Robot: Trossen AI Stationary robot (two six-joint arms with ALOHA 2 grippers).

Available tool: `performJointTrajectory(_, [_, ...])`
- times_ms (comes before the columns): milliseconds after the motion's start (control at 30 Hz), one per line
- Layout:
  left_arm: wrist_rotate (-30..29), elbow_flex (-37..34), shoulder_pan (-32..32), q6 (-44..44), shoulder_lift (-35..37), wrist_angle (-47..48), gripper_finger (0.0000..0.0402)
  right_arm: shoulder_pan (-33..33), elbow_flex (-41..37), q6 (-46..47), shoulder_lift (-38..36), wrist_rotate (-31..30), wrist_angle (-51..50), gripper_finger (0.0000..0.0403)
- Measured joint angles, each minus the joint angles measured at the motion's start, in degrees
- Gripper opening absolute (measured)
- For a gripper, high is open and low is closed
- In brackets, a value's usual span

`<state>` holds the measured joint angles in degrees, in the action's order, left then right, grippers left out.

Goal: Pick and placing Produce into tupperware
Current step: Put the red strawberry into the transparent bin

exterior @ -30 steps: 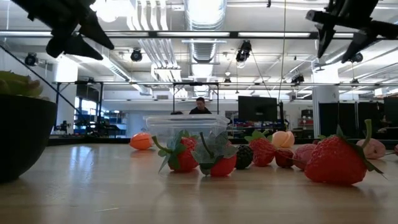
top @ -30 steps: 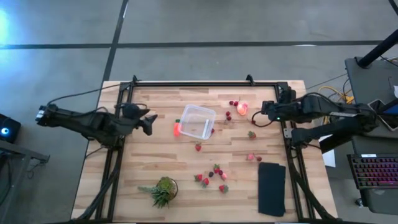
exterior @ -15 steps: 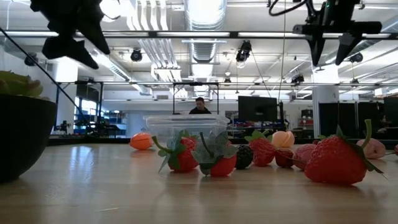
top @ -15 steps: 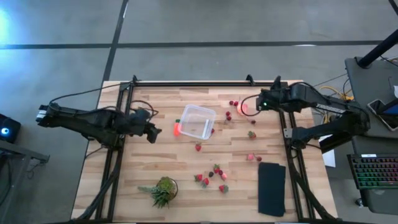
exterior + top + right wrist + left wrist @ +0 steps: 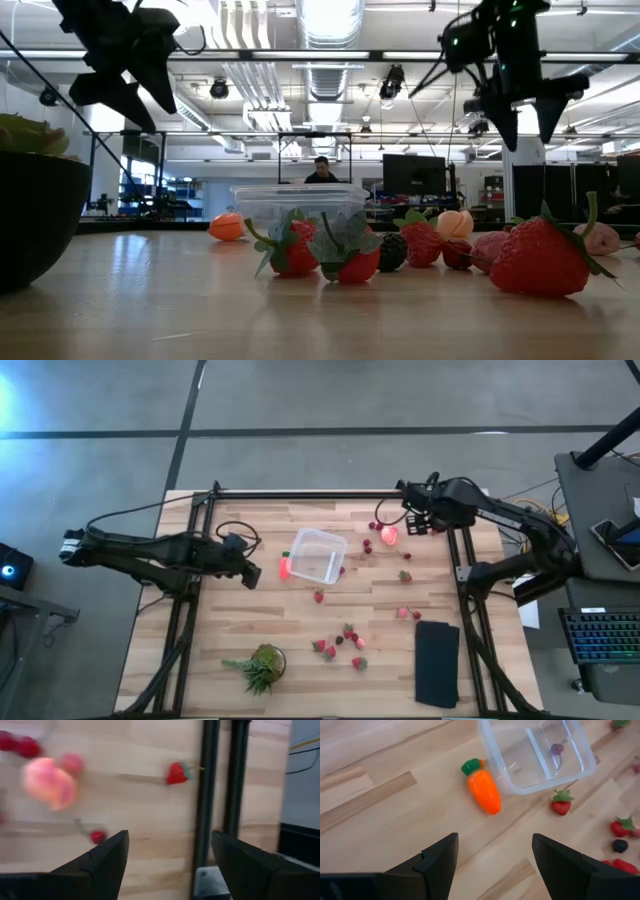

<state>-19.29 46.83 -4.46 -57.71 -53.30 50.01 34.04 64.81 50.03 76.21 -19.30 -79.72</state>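
The small clear plastic tub with rounded corners [image 5: 318,555] sits mid-worktop, holding nothing I can make out except one small dark speck, so nearly all the sorting is ahead. The short orange carrot-like piece with a green top [image 5: 483,790] lies touching the tub's side nearest my left end effector [image 5: 492,865], which hovers near it with fingers spread wide, empty. On the tub's far side, my right end effector [image 5: 167,865] hangs to the right of the round pink-orange fruit [image 5: 389,536], also wide apart, gripping nothing. Tiny red strawberries [image 5: 337,644] lie scattered around the tub.
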Motion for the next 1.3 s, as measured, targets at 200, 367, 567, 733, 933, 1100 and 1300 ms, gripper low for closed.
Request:
performJointTrajectory(200, [-0.3,-0.4,0.0,0.0,1.9,0.0,0.024,5.2,-1.0,-8.7,4.6,-0.2,0.5,0.0281])
performJointTrajectory(367, [-1.5,-0.5,0.0,0.0,2.0,0.0,0.024,5.4,-1.1,-15.6,7.4,0.1,2.3,0.0274])
performJointTrajectory(567, [-2.1,-0.5,0.0,0.0,0.9,-0.1,0.024,5.4,-0.7,-21.3,10.8,1.4,4.1,0.0263])
performJointTrajectory(733, [-2.9,-0.5,0.0,-0.3,0.1,-0.1,0.024,5.7,-0.5,-24.4,13.0,3.1,6.8,0.0258])
performJointTrajectory(933, [-4.0,-0.5,0.4,-0.3,-0.3,-0.2,0.024,8.5,-0.5,-26.9,14.9,5.5,6.9,0.0258])
performJointTrajectory(1100, [-4.8,-0.5,1.4,-0.1,-0.3,-0.1,0.024,9.9,-0.5,-26.5,14.7,5.8,8.8,0.0258])
performJointTrajectory(1300, [-4.7,0.2,2.9,-0.5,-0.3,-0.3,0.024,10.4,-0.5,-26.5,13.9,5.8,13.9,0.0258])
